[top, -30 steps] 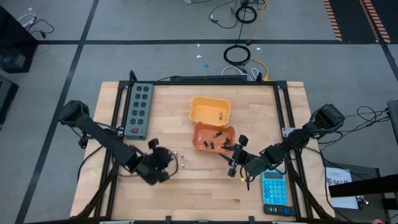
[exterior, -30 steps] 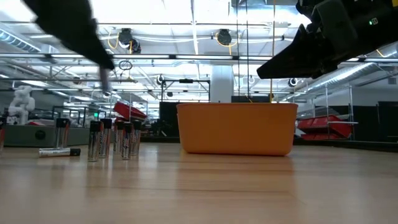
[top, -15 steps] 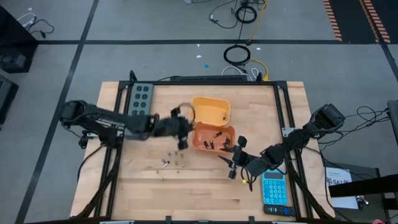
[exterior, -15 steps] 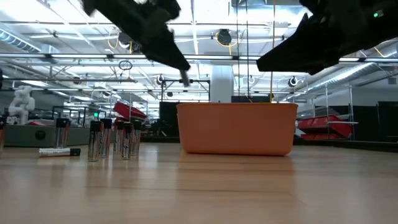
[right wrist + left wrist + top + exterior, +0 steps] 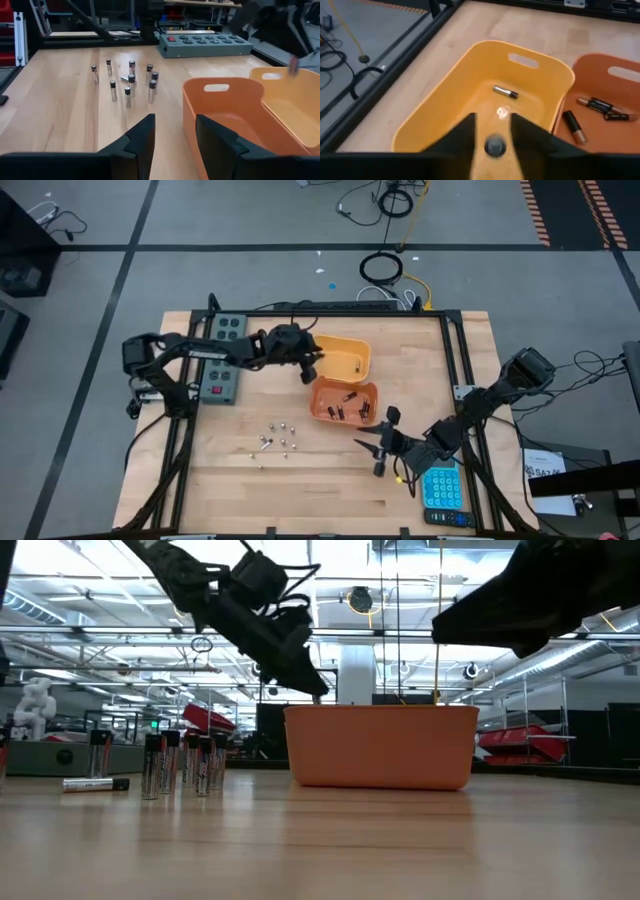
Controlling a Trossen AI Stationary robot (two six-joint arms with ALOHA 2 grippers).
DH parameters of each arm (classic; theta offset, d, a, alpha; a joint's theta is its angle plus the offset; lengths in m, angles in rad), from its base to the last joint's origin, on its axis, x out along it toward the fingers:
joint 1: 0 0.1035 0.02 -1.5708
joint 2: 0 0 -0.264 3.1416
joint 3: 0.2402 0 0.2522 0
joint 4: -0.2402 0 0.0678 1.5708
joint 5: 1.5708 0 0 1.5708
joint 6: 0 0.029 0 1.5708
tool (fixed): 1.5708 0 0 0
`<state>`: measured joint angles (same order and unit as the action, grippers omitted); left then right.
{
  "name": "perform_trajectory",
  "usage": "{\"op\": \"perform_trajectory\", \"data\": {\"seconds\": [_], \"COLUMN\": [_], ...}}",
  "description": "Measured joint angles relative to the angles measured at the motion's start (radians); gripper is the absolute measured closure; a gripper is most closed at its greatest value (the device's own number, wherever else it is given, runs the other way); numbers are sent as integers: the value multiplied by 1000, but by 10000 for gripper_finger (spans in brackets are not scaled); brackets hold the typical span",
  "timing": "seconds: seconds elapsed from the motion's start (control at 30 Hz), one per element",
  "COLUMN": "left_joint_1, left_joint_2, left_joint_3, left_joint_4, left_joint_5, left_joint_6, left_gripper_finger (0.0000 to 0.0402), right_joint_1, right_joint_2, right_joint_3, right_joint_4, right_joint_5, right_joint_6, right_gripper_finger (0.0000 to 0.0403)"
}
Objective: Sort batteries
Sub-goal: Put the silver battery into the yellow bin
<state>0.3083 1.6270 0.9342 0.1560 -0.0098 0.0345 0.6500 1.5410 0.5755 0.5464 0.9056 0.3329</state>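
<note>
My left gripper (image 5: 312, 367) hovers over the left rim of the yellow bin (image 5: 340, 357) and is letting go of one battery (image 5: 495, 146). A single silvery battery (image 5: 505, 91) lies on that bin's floor. The orange bin (image 5: 345, 401) beside it holds several dark batteries (image 5: 595, 104). Several more batteries (image 5: 275, 440) stand on end on the table, and one of them lies flat (image 5: 95, 783). My right gripper (image 5: 380, 451) waits open, above the table just on the near side of the orange bin. My left gripper opens its two fingers around one battery; the wrist view shows the battery's round end (image 5: 495, 146) in the gap. The fingers slant down from the table's left side. The battery is lifted clear, above the yellow bin's inside.
A grey power strip (image 5: 222, 355) lies along the table's left edge under my left arm. A blue calculator (image 5: 440, 484) sits near the right near corner beside my right arm. Black frame rails run along the table's sides.
My left gripper has risen from the standing batteries near the table's near-left part and swung toward the far edge and the right, ending over the yellow bin, letting a battery go. My right gripper has drifted a little toward the near edge.
</note>
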Motion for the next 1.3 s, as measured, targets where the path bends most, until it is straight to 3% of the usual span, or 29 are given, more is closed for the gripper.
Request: {"op": "perform_trajectory", "data": {"seconds": [0.1, 0.2, 0.37, 0.53, 0.7, 1.0, 1.3], "left_joint_1": [-14, -79, -266, -459, -668, -893, -959], "left_joint_2": [-14, -75, -203, -274, -263, -206, -170], "left_joint_3": [53, 93, 119, 111, 104, 103, 39], "left_joint_4": [-101, -190, -326, -501, -636, -886, -982], "left_joint_5": [-2, -26, -185, -292, -440, -526, -518], "left_joint_6": [-29, -29, 22, -153, -344, -767, -1073], "left_gripper_finger": [193, 169, 185, 199, 200, 200, 199], "right_joint_1": [11, 14, 13, 13, 13, 4, -20], "right_joint_2": [0, 0, 0, 0, 0, 0, 0], "right_joint_3": [0, 0, 0, 0, 0, 0, 0], "right_joint_4": [-6, -10, -21, -25, -34, -8, 11], "right_joint_5": [23, 39, 40, 41, 41, 41, 32], "right_joint_6": [6, 7, 4, -9, -13, -59, -91], "right_gripper_finger": [271, 271, 271, 271, 271, 271, 271]}}
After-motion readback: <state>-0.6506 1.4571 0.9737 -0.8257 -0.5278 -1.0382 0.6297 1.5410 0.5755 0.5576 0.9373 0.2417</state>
